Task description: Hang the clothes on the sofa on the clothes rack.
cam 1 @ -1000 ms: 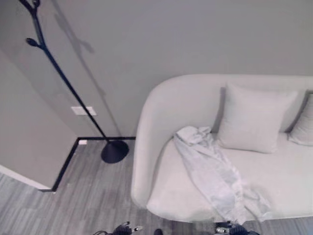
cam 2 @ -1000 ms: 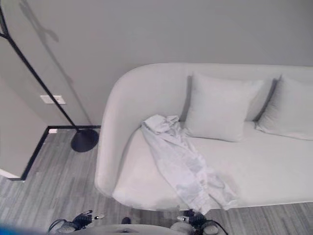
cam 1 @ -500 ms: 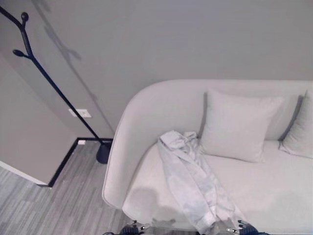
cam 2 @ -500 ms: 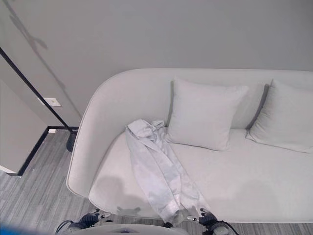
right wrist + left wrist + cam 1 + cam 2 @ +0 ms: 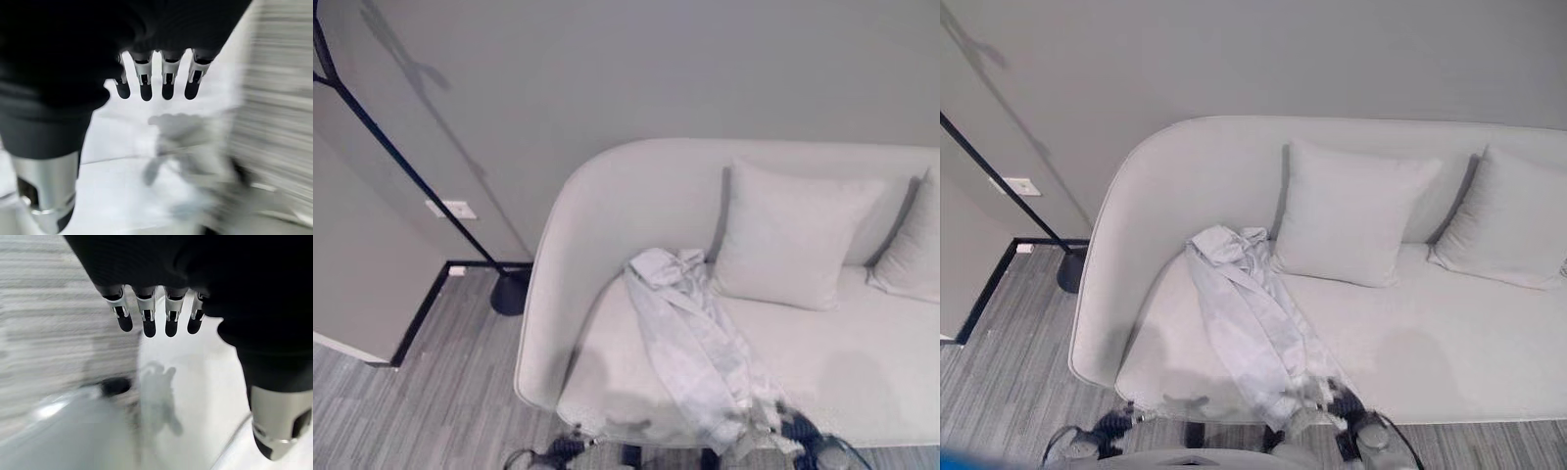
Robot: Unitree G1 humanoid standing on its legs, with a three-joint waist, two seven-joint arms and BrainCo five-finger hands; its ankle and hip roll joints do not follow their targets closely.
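The clothes rack [image 5: 406, 162] was cut off at the left edge of the head views, so its hooks were out of sight, and its round base [image 5: 510, 292] was half hidden behind the rounded end of the sofa [image 5: 570, 235]. The garment [image 5: 1252, 323] was a pale grey, crumpled piece, bunched in a heap near the sofa's backrest and drawn out into a long strip; its kind was hard to make out. It lay on the seat cushion toward the sofa's left end, its long axis slanting from the backrest, just beside the nearer cushion [image 5: 1347, 215], down to the seat's front edge, where its lower end draped over. A second cushion [image 5: 1513, 225] leaned at the right end, partly cut off. The right hand [image 5: 156, 78] hung with fingers straight and spread, holding nothing, at the sofa's front edge near the garment's lower end [image 5: 1332, 416]. The left hand [image 5: 154, 308] hung low before the sofa's left front corner, fingers straight and loose, likewise empty.
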